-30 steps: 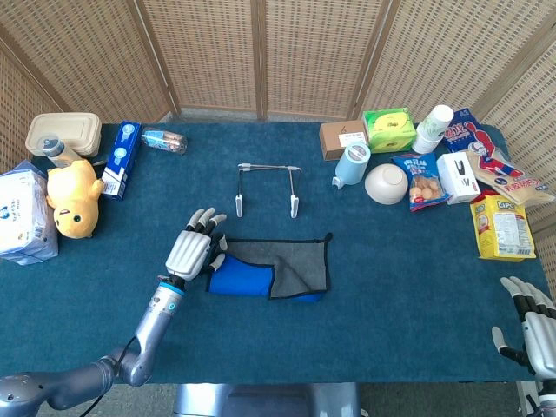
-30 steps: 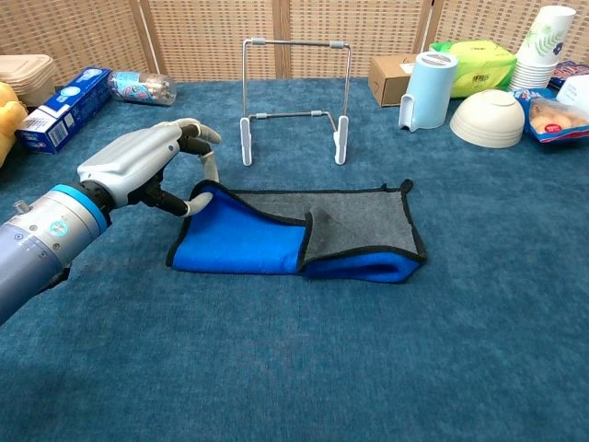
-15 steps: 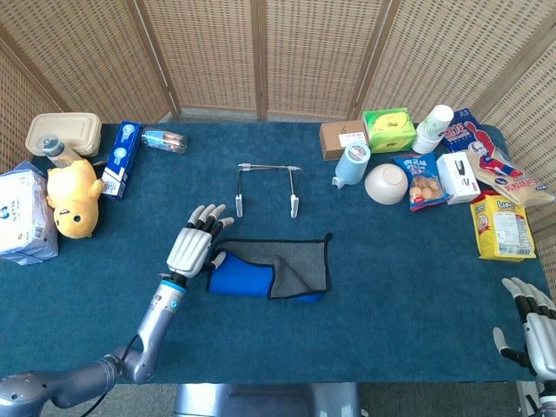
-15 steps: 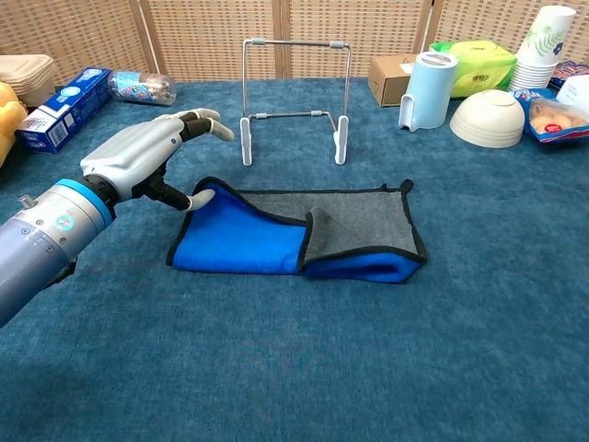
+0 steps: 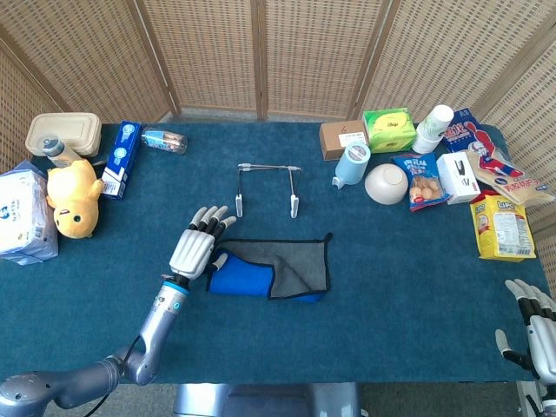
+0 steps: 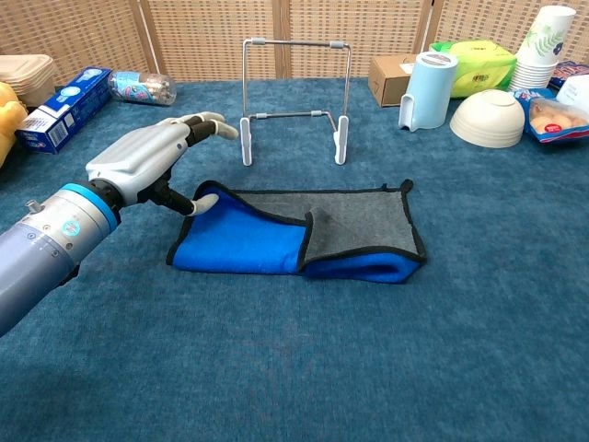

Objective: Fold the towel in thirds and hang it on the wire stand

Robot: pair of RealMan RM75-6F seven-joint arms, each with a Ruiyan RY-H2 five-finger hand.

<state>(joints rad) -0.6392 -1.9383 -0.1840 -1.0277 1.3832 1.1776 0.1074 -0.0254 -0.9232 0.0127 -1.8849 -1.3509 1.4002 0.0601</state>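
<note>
The towel point(image 5: 269, 269) point(image 6: 294, 235) lies flat in the middle of the table, blue with a black hem. Its right part is folded over and shows grey. My left hand point(image 5: 195, 248) point(image 6: 152, 157) hovers at the towel's left end with its fingers stretched out straight past the corner. The thumb lies against the raised blue edge, and nothing is held. The wire stand point(image 5: 268, 187) point(image 6: 293, 92) stands upright just behind the towel. At the table's near right corner my right hand point(image 5: 532, 326) hovers with fingers apart, holding nothing.
A yellow plush toy point(image 5: 71, 198), a blue box point(image 5: 120, 158) and a tissue pack point(image 5: 22, 213) sit at the left. A light-blue jug point(image 6: 425, 89), a white bowl point(image 6: 497, 117), a cup stack point(image 6: 543, 41) and snack bags point(image 5: 499, 226) crowd the back right.
My left hand's fingers have uncurled from the towel's left corner and now point straight forward. The hand has shifted slightly right. The towel and the right hand have barely moved.
</note>
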